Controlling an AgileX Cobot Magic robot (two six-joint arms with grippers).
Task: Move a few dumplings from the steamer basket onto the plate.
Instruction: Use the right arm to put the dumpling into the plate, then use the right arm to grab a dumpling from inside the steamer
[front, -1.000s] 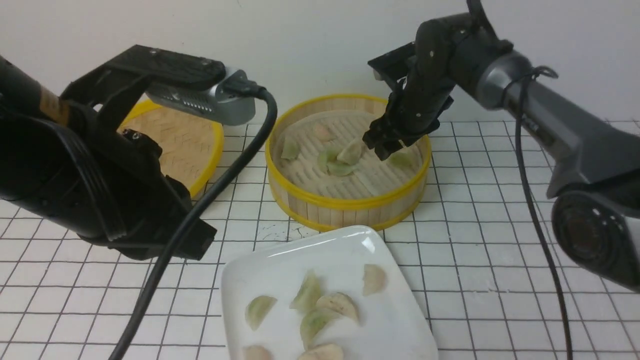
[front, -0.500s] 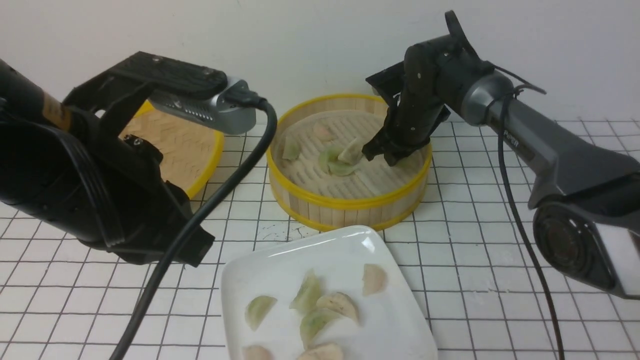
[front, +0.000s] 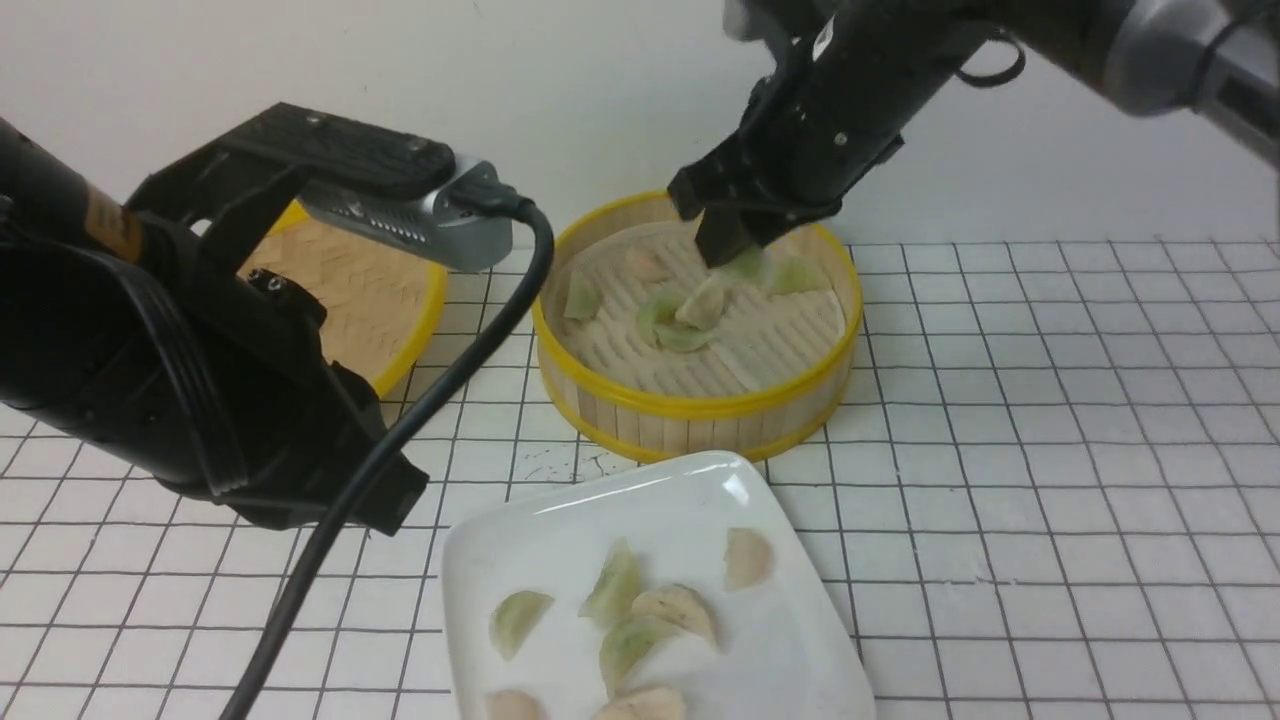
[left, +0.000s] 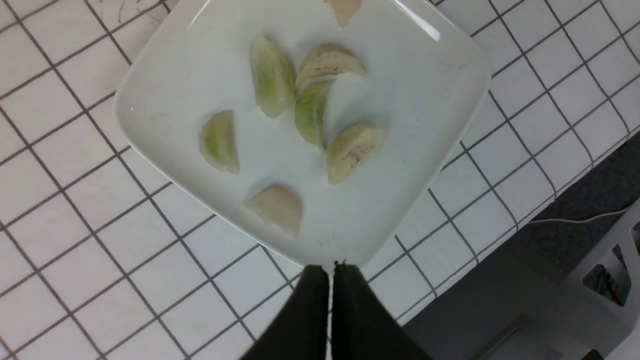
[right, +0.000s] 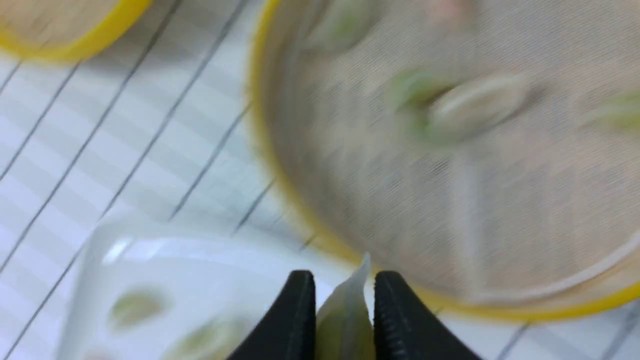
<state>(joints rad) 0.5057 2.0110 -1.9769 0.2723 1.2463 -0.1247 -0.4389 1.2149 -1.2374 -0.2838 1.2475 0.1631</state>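
The steamer basket (front: 700, 408) stands at the back centre with several dumplings (front: 680, 315) on its slatted floor. My right gripper (front: 725, 250) hangs above the basket's near rim, shut on a pale green dumpling (right: 345, 310) that shows between its black fingers (right: 300, 310). In the front view that dumpling (front: 746, 265) hangs just under the fingertips. The white plate (front: 600, 492) lies in front of the basket and holds several dumplings (left: 272, 75). My left gripper (left: 330, 267) is shut and empty, hovering above the plate's corner (left: 345, 252).
The shallow woven lid (front: 360, 290) lies at the back left, partly behind my left arm (front: 180, 350). A black cable (front: 400, 430) runs down from the left wrist camera. The table's edge and dark floor (left: 575, 210) show beyond the plate.
My right gripper dropped into the basket's right side, closed on a green dumpling and has risen up and to the left with it. The left arm has stayed still.
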